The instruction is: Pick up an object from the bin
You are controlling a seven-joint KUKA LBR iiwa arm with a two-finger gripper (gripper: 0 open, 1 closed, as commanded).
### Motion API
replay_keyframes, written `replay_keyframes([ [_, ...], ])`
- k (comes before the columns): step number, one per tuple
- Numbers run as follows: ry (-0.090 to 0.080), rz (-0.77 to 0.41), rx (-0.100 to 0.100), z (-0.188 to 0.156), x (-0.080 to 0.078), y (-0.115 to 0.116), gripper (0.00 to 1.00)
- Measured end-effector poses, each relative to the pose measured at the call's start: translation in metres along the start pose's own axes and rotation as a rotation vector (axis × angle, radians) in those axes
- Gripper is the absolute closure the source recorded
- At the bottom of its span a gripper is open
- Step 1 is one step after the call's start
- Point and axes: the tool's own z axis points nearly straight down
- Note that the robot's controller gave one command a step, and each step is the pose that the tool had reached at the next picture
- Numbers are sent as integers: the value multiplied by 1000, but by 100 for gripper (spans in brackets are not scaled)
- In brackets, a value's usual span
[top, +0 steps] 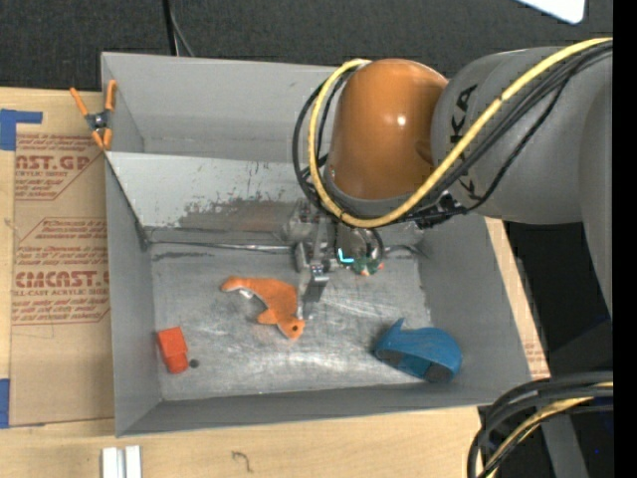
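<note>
Dark capitals "KA" sit on the grey casing of the arm [537, 147], at its rounded end beside the orange cover; letters before them are cut off by a yellow cable [434, 175]. Cardboard sheet [50, 229] left of the bin carries red print, tilted slightly: large "CAST.GP" near the top, its start cut off; lower down "CAST." in the same large type, with "CAST ACRYLIC" in small capitals beneath. Remaining fine red lines too small to read.

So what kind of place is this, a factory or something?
Most likely a robotics lab test bench, not a factory line. A grey robot arm reaches into a grey metal bin holding a few odd bits: an orange curved piece, a small orange block, a blue lump.
</note>
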Motion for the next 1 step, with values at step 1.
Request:
replay_keyframes([
  [1, -7, 1, -1, -4, -2, 0, 0],
])
